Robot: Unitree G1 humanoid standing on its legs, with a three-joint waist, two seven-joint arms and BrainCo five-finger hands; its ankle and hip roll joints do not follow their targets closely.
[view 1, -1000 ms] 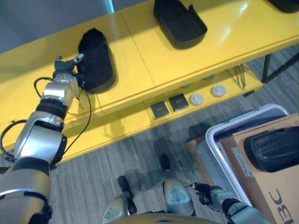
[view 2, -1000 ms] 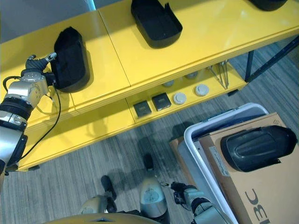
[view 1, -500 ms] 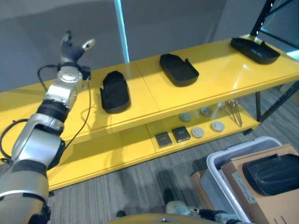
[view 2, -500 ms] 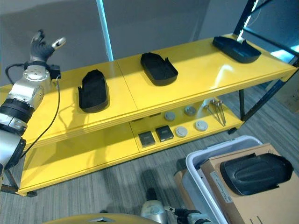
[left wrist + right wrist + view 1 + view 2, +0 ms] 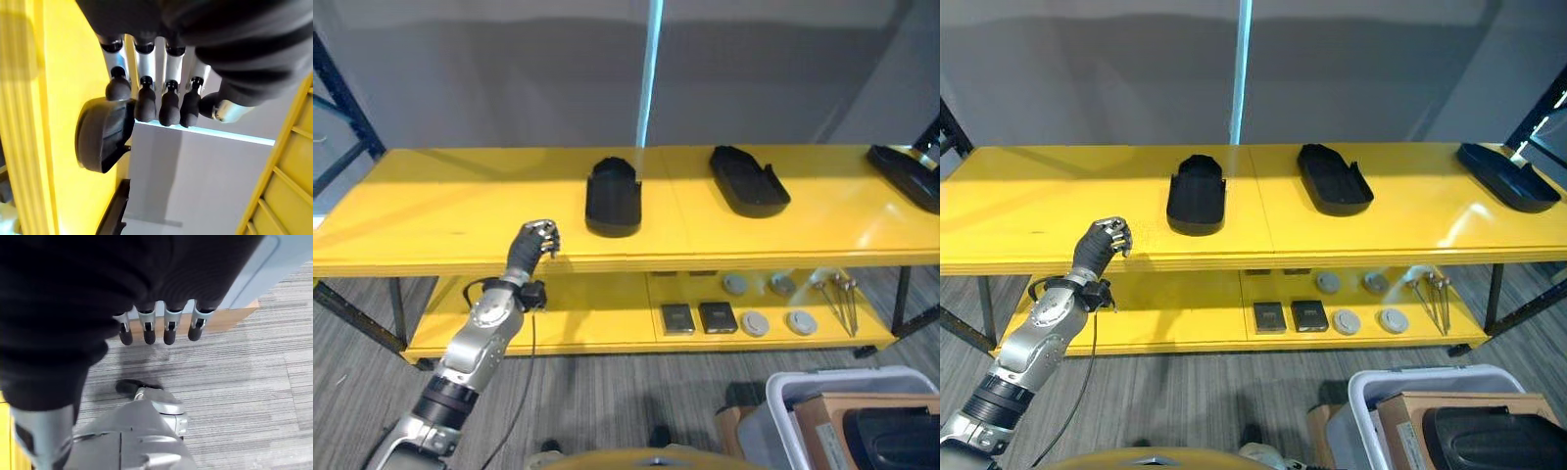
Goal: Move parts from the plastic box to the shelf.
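Note:
Three black moulded parts lie on the yellow shelf's top board: one near the middle, one to its right, one at the right end. My left hand hangs at the board's front edge, left of the nearest part and apart from it, fingers curled and empty. At the lower right stands the white plastic box holding a cardboard carton and another black part. My right hand hangs over the carpet, fingers relaxed, holding nothing.
The lower shelf board carries two dark square pieces, several grey discs and thin metal tools. Dark blue rack posts stand at both ends. Grey carpet lies in front of the shelf.
The camera has swung up to a level view of the whole shelf. My left hand has drawn back to the shelf's front edge. The parts lie where they were.

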